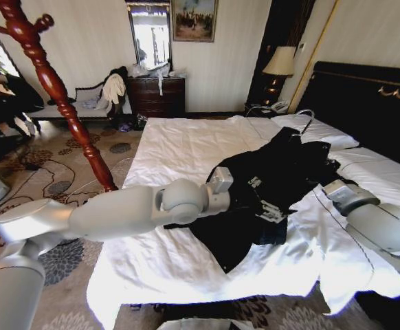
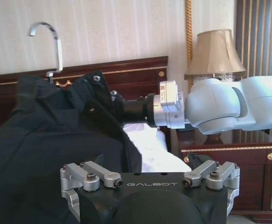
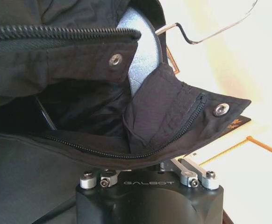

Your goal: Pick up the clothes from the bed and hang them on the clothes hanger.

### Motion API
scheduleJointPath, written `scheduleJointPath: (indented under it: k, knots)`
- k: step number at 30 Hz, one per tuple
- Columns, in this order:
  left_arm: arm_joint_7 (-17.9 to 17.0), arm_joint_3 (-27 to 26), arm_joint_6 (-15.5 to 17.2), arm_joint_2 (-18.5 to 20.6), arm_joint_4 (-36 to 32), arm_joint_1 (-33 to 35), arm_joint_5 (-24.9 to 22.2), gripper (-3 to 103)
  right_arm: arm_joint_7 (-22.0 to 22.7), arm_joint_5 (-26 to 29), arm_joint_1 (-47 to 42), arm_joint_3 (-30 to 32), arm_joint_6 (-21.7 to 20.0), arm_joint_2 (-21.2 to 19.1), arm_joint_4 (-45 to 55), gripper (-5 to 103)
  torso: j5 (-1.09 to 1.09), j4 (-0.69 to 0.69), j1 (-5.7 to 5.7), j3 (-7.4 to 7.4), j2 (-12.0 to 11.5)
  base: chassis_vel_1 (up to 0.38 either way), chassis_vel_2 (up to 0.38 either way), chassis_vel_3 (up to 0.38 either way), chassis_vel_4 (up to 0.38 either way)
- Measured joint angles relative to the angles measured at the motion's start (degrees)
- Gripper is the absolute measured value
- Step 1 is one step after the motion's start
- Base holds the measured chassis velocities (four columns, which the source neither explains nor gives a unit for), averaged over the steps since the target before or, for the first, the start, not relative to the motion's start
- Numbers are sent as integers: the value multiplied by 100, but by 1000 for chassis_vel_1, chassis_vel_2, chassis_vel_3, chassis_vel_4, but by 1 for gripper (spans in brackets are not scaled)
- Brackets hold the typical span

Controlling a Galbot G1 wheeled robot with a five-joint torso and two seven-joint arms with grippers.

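Right claw buried in black coat (image 1: 269, 185).

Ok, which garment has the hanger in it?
The black coat on the bed: a wire hook sticks out at its collar. The cream one hangs over the far bench.

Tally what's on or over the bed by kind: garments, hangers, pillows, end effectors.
Black coat: 1
Clothes hanger, silver hook showing at the coat's collar: 1
White pillows by the headboard: 2
End effectors: 2, left end effector and right end effector, both at the coat
Total: 6
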Motion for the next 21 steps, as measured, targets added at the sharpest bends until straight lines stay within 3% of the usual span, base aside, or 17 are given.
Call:
scheduleJointPath:
  k: [6, 11, 16, 19, 21]
  knots:
    - [-98, -464, 6, 480, -336, 320, -58, 100, 17, -27, -5, -2, 18, 36, 26, 20, 0, 1, 0, 0, 0, 0, 0, 0, 0]
    - [-125, -1215, 24, 1360, -796, 1124, -54, 100, 49, 19, 3, 26, 36, 44, 37, 20, -1, 3, 0, 1, 0, 0, 0, 0, 0]
    - [-100, -1603, -23, 1852, -1103, 1590, -4, 100, 67, 93, 9, 58, 41, 86, 36, 20, -2, 2, 0, 0, 1, 0, 0, 0, 0]
    - [44, -2259, -104, 2463, -1444, 2237, 252, 100, 133, 397, 28, 45, -12, 120, 77, 20, 1, -2, 0, 0, 0, 0, 0, 0, 0]
    - [76, -2532, -128, 2615, -1527, 2502, 299, 100, 184, 633, 40, 30, -80, 128, 117, 20, 0, 0, 0, 0, 0, 0, 0, 0, 0]
